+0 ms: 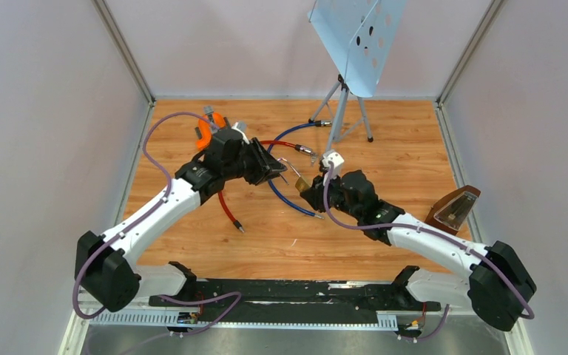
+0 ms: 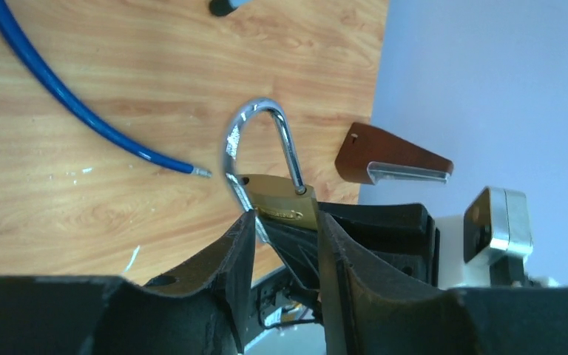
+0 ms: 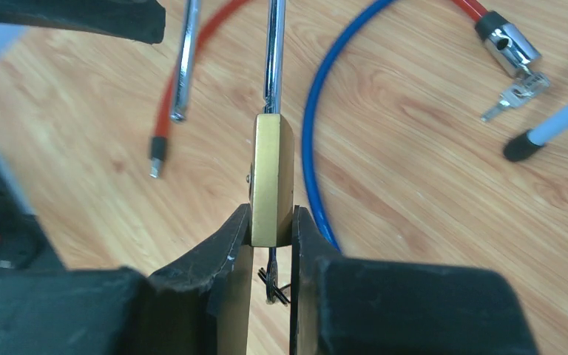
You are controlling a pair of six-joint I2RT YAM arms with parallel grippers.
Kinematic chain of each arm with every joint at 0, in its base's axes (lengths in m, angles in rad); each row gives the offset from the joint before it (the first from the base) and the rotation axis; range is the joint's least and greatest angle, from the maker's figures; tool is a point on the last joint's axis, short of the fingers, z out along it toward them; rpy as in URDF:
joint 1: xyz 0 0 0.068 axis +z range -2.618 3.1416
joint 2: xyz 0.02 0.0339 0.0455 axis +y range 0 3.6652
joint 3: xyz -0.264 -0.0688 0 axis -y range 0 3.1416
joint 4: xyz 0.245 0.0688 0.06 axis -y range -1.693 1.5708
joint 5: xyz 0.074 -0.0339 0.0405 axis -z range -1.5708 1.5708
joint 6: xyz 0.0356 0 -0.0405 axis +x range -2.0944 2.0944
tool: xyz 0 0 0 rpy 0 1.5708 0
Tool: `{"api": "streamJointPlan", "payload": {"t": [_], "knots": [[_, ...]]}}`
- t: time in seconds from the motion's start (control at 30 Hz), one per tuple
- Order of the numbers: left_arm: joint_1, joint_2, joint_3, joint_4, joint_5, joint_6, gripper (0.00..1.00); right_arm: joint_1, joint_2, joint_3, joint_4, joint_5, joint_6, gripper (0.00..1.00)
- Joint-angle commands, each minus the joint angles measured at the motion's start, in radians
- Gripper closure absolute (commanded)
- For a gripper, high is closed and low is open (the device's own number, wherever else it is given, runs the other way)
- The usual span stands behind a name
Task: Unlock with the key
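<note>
Right pincer (image 3: 271, 222) clamps the brass padlock (image 3: 272, 177) over wood-grain table (image 3: 414, 185), pale walls (image 1: 37, 111).

2 arms (image 1: 155, 211) (image 1: 429, 240) inward, jaws tip-to-tip

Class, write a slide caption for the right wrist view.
Right claw grips a brass padlock over the wooden table.
</note>
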Motion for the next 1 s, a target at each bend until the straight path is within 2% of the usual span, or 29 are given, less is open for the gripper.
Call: {"api": "streamJointPlan", "payload": {"t": [0.0,0.03,0.2,0.37,0.43,0.6,0.67,0.8,0.9,0.97], "knots": [[0.009,0.056,0.085,-0.141,0.108,0.015,0.53,0.086,0.017,0.087,-0.055,0.311,-0.185,1.00],[0.010,0.060,0.090,-0.144,0.122,0.019,0.50,0.099,0.031,0.092,-0.065,0.346,-0.190,1.00],[0.011,0.022,0.067,-0.075,0.197,-0.003,0.47,0.166,0.114,0.130,-0.103,0.486,-0.254,1.00],[0.036,-0.040,0.046,-0.103,0.154,0.019,0.46,0.195,0.149,0.156,-0.148,0.551,-0.259,1.00],[0.058,-0.066,0.041,-0.144,0.113,0.044,0.42,0.194,0.152,0.157,-0.165,0.586,-0.251,1.00],[0.136,-0.140,0.048,-0.287,-0.021,0.150,0.21,0.175,0.198,0.182,-0.281,0.606,-0.207,1.00],[0.155,-0.168,0.064,-0.361,-0.104,0.209,0.15,0.168,0.214,0.194,-0.325,0.597,-0.186,1.00],[0.165,-0.214,0.117,-0.505,-0.360,0.333,0.06,0.167,0.224,0.237,-0.402,0.559,-0.153,1.00],[0.165,-0.247,0.076,-0.469,-0.376,0.360,0.02,0.166,0.178,0.251,-0.394,0.398,-0.121,1.00],[0.165,-0.276,-0.009,-0.331,-0.275,0.338,0.02,0.166,0.134,0.252,-0.365,0.281,-0.079,1.00]]}}
